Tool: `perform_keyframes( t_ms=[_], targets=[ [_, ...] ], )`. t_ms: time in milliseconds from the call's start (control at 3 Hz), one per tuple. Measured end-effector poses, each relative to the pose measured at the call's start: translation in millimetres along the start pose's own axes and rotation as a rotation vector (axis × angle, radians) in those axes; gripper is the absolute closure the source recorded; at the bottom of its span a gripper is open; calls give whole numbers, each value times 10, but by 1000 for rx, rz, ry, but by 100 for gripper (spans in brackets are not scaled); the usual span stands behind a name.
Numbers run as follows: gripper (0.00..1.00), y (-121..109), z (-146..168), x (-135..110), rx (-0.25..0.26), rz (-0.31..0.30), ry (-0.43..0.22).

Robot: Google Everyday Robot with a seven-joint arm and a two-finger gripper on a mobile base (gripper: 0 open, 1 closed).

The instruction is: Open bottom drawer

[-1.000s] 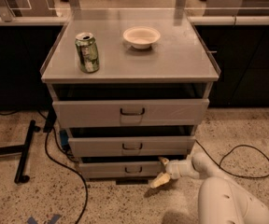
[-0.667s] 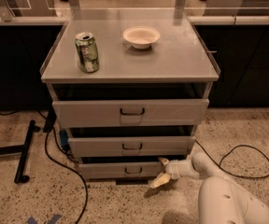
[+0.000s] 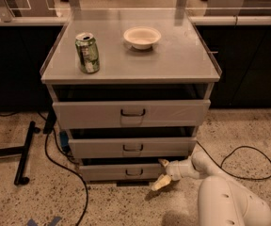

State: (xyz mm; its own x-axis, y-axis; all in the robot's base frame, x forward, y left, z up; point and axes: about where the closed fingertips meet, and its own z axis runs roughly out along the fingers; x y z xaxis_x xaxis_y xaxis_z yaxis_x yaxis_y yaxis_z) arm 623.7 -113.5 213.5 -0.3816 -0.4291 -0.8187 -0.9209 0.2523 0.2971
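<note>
The bottom drawer is the lowest, slimmest front of the grey cabinet, with a small dark handle. It stands out a little, with a dark gap above its front. My gripper is low near the floor at the right end of this front, to the right of the handle. Its fingers are spread: one fingertip is by the front's top right corner, the other points down toward the floor. It holds nothing. My white arm comes in from the lower right.
The middle drawer and top drawer are also slightly out. A green can and a white bowl sit on the cabinet top. Black cables lie on the floor on both sides. A dark stand base is at the left.
</note>
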Motion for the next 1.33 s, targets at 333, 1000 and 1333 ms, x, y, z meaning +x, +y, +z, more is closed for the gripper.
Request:
perform_keyframes(
  t_ms=[333,1000,1333],
  targets=[
    [0,34,-29,70,-17,-9,56],
    [0,84,-98,172,-31,-15,123],
    [19,99,-120,135,-31,-15,124]
  ],
)
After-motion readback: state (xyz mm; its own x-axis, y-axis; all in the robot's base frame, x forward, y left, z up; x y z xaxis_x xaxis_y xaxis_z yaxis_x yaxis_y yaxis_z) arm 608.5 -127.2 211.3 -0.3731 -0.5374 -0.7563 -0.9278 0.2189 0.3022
